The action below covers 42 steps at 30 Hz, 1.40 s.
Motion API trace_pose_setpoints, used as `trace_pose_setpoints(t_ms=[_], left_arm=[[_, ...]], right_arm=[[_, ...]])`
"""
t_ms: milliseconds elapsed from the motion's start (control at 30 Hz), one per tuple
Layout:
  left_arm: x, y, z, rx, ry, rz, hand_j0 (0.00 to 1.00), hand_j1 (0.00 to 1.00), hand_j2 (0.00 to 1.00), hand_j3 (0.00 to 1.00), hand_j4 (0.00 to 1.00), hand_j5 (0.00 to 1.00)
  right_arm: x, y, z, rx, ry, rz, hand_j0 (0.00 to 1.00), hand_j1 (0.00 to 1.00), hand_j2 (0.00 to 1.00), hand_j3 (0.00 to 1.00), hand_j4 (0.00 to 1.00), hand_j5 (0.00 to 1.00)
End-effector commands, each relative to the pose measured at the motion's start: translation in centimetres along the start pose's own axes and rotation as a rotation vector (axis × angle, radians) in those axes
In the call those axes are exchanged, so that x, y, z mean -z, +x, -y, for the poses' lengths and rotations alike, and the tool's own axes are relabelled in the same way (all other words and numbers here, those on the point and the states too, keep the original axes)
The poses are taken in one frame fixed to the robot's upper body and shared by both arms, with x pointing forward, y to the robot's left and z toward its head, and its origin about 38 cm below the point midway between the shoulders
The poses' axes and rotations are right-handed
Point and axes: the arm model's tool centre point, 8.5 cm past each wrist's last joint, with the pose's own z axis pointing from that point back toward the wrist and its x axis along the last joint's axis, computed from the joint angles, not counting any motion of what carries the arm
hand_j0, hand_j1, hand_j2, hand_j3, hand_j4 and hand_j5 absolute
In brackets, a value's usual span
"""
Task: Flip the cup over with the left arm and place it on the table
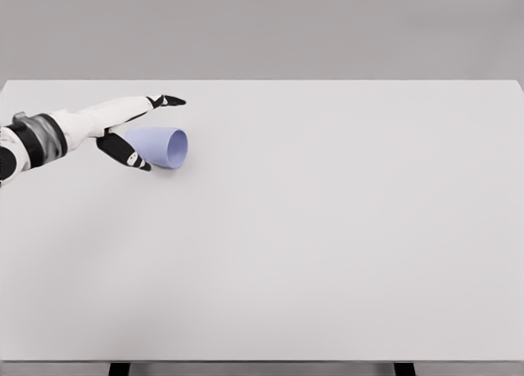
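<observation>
1. Broadly, the white table (pixel 327 253) fills the view, with nothing on it but the arm and the cup at its far left.
2. The left arm (pixel 57 132) reaches in from the left edge; the right arm is out of view.
3. The cup (pixel 160 147), pale blue, lies on its side, its wide mouth facing right and its narrow end toward the wrist.
4. The left hand (pixel 135 130) is spread around it, fingers (pixel 168 101) extended past the far side and thumb (pixel 123 151) on the near side; whether it grips yet, I cannot tell.
5. The risk, I judge, is the rounded cup rolling or squirting rightward if the fingers close off-centre, or slipping mid-turn under a loose grip.
</observation>
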Motion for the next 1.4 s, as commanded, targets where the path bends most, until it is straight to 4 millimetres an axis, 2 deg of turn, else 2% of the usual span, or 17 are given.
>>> trace_pose_setpoints(t_ms=[0, 100, 300, 600, 900, 1100, 1367], left_arm=[[0.4, 0.0, 0.3, 0.039, 0.022, -0.01, 1.0, 1.0, 1.0, 1.0, 1.0, 1.0], [0.6, -0.9, 1.6, 0.037, -0.002, -0.029, 1.0, 1.0, 1.0, 1.0, 1.0, 1.0], [1.5, -1.6, 2.2, 0.101, 0.002, -0.072, 1.0, 1.0, 1.0, 1.0, 1.0, 1.0], [3.5, -2.4, 3.5, 0.053, -0.018, -0.087, 1.0, 1.0, 1.0, 1.0, 1.0, 1.0], [4.0, -2.9, 3.7, 0.071, -0.018, -0.112, 1.0, 1.0, 1.0, 1.0, 1.0, 1.0], [5.3, -3.2, 4.1, 0.071, -0.018, -0.135, 1.0, 1.0, 1.0, 1.0, 1.0, 1.0], [5.5, -3.4, 4.3, 0.069, -0.023, -0.138, 1.0, 1.0, 1.0, 1.0, 1.0, 1.0]], right_arm=[[0.0, 0.0, 0.0, 0.0, 0.0, 0.0, 1.0, 1.0, 1.0, 1.0, 1.0, 1.0], [0.0, 0.0, 0.0, 0.0, 0.0, 0.0, 1.0, 1.0, 1.0, 1.0, 1.0, 1.0], [0.0, 0.0, 0.0, 0.0, 0.0, 0.0, 1.0, 1.0, 1.0, 1.0, 1.0, 1.0], [0.0, 0.0, 0.0, 0.0, 0.0, 0.0, 1.0, 1.0, 1.0, 1.0, 1.0, 1.0], [0.0, 0.0, 0.0, 0.0, 0.0, 0.0, 1.0, 1.0, 1.0, 1.0, 1.0, 1.0], [0.0, 0.0, 0.0, 0.0, 0.0, 0.0, 1.0, 1.0, 1.0, 1.0, 1.0, 1.0], [0.0, 0.0, 0.0, 0.0, 0.0, 0.0, 1.0, 1.0, 1.0, 1.0, 1.0, 1.0]])
